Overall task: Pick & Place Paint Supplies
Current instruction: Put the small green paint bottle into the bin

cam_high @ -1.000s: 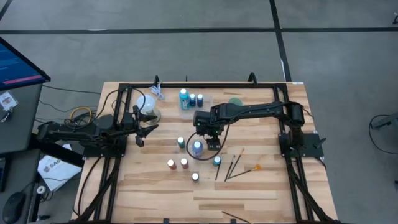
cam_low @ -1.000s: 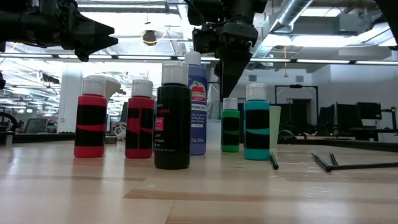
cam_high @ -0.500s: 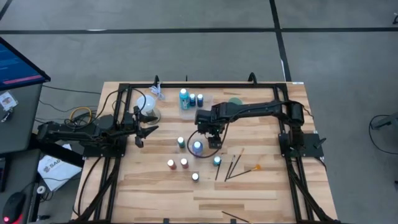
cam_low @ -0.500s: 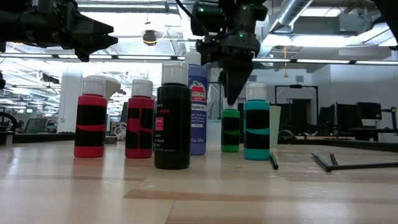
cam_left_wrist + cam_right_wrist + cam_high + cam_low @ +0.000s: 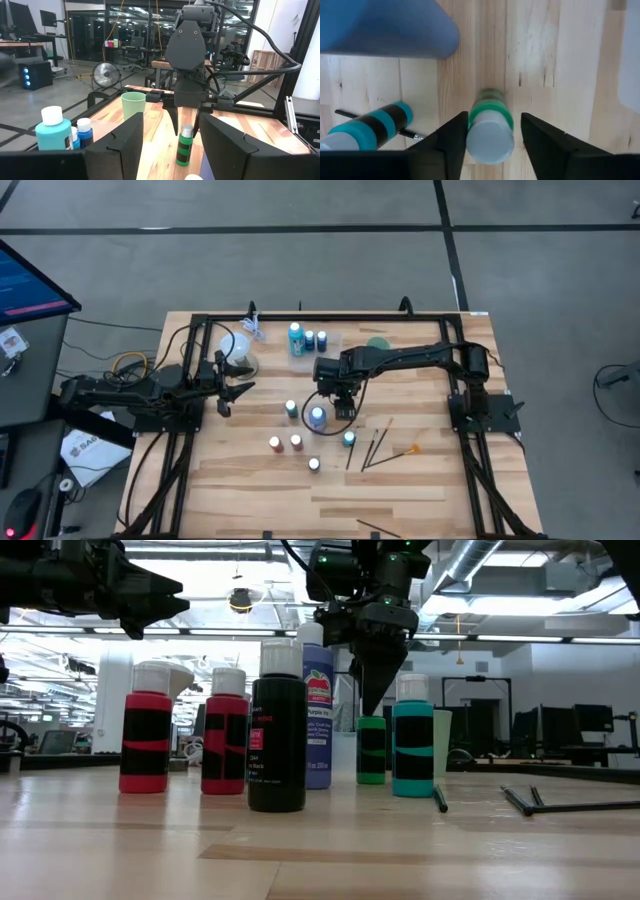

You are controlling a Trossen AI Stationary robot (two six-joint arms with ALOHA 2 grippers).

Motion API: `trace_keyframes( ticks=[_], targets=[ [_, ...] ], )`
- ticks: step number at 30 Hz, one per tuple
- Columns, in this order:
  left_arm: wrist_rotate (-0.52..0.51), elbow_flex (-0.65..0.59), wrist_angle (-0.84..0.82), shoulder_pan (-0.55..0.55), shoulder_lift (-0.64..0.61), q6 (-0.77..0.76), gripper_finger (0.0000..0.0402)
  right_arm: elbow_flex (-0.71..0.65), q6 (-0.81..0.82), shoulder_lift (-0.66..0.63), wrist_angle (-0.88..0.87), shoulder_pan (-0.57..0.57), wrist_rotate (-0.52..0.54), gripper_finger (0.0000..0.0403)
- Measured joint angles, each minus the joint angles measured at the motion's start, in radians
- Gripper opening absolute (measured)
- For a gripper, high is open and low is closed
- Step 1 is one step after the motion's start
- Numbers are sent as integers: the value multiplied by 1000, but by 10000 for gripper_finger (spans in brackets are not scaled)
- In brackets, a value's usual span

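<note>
The wooden table [image 5: 420,480] is smooth, pale planking, so any bottle that gets nudged would probably slide or topple rather than stay put. The right gripper [image 5: 372,702] hangs point-down near the middle of the table. Its fingers are spread, with one on each side of the white cap of the small green bottle [image 5: 371,750], and they hold nothing yet. The left gripper [image 5: 228,393] waits at the table's 9 o'clock side, also spread and empty. The likeliest trouble is crowding. The tall blue bottle [image 5: 318,715] stands just beside the green one, and the teal bottle [image 5: 412,745] is close on the other side. A finger coming down off-centre could clip either one and knock it into the black bottle [image 5: 277,735] or across the table. A pinch on the cap alone might slip, because the cap looks like slick, rounded plastic. A lower grip on the body looks safer. The bottles are upright cylinders of glossy plastic with dark label bands, narrow at the base and so easy to tip. The thin brushes [image 5: 375,448] lie flat at about 4 o'clock from the gripper, well clear of this grasp. They are dark, slender rods that would probably roll if touched.
</note>
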Motion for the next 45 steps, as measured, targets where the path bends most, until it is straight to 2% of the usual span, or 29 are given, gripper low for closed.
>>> trace_keyframes(
  ticks=[6,14,22,29,36,45],
  targets=[
    [0,0,-3,0,0,0,177,1,-1,0,0,0,0,109],
    [0,0,-6,0,0,0,177,34,-39,1,-59,-10,0,110],
    [0,0,-7,0,0,-4,177,283,-156,1,-178,-85,25,110],
    [0,0,-7,0,0,-4,177,457,-203,0,-224,-233,61,110],
    [0,0,-8,0,0,-4,177,465,-203,33,-192,-352,54,110],
    [-1,0,-8,0,2,-4,177,417,-220,45,-139,-391,23,110]
  ],
)
